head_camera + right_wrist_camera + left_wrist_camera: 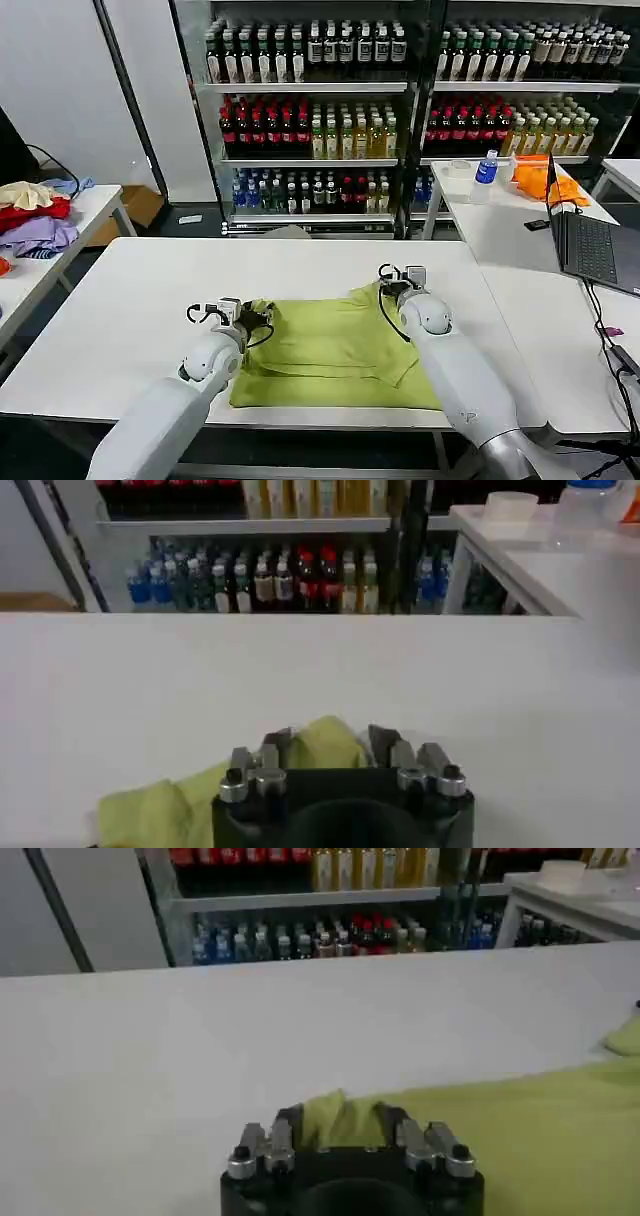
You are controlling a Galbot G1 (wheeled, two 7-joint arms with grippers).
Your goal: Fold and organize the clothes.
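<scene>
T-shirt (pixel 330 355) on white table (pixel 130 300), shelves (pixel 310 90) behind

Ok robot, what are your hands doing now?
Left hand and right hand each pinch a far corner of the green T-shirt. Shirt partly folded on the table. Nothing blocking.

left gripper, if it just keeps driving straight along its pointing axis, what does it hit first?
The left gripper is shut on a bunched edge of the lime yellow-green T-shirt. Past that fold, bare white tabletop runs to the far edge, then a gap before the drink-bottle shelves. The way looks free, though depth is unclear.
</scene>
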